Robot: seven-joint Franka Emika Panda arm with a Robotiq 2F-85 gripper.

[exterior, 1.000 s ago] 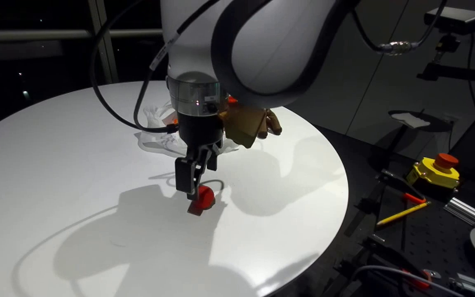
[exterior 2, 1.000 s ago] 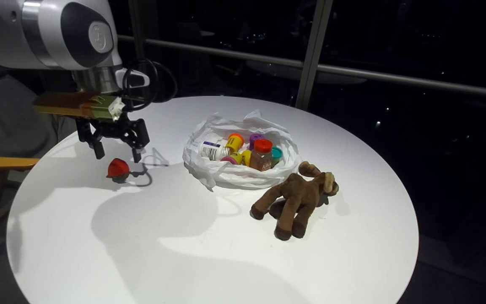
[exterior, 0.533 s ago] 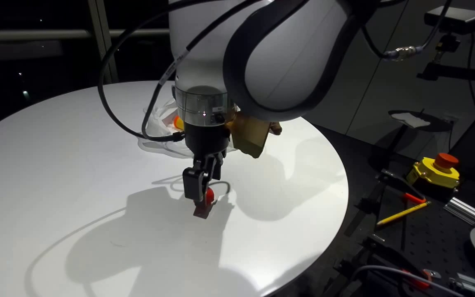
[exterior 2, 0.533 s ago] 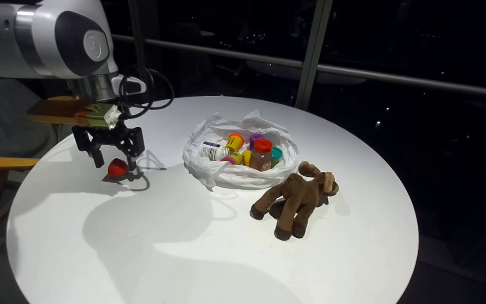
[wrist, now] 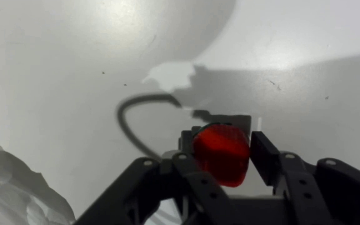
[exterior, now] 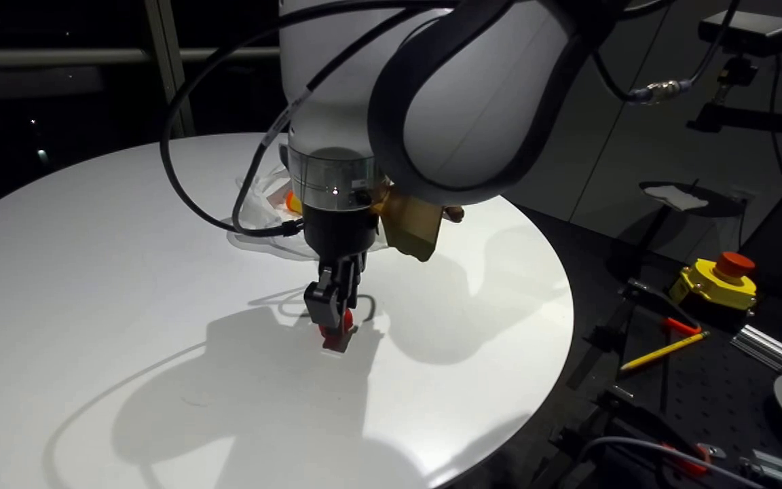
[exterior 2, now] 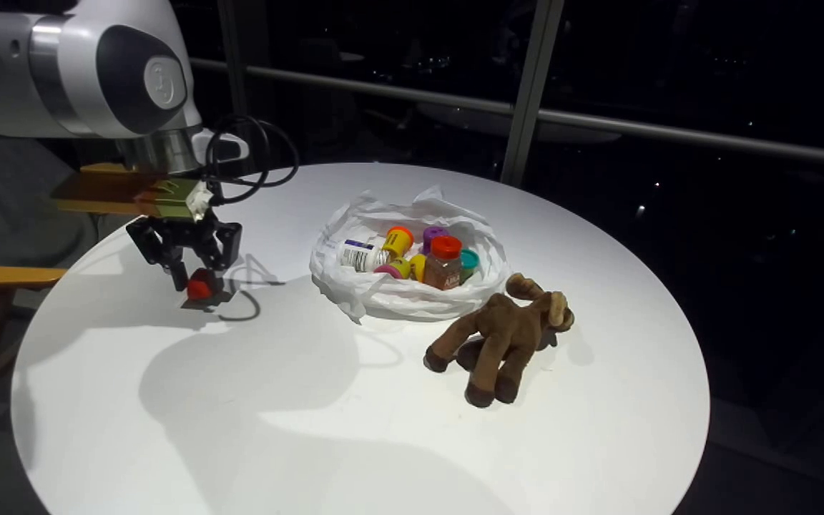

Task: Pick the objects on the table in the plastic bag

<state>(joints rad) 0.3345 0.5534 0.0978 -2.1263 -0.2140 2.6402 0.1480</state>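
Red object (wrist: pixel 222 156): gripping it looks like the step in hand; best to let both jaws bear evenly on its sides, firmly enough that the rounded shape cannot slip out, then lift straight up before any sideways travel.
Gripper (wrist: pixel 222 137): jaws partly apart, one on each side of the red object; whether they truly have hold of it is hard to say, the contact being dark and half hidden.
Table (exterior 2: pixel 569 443): the red object sits on it, between the tips of the jaws in the wrist view, well apart from the plastic bag (exterior 2: pixel 383 295).
Bag's mouth: spread wide, with a white bottle (exterior 2: pixel 360 255), a red-lidded jar (exterior 2: pixel 444 266) and coloured tubs (exterior 2: pixel 399 243) inside; a low release over the middle should suit (a crumpled rim like that could snag a jaw).
Brown plush figure (exterior 2: pixel 505 323): lying on the table just beside the bag, outside it, so probably a later pick.
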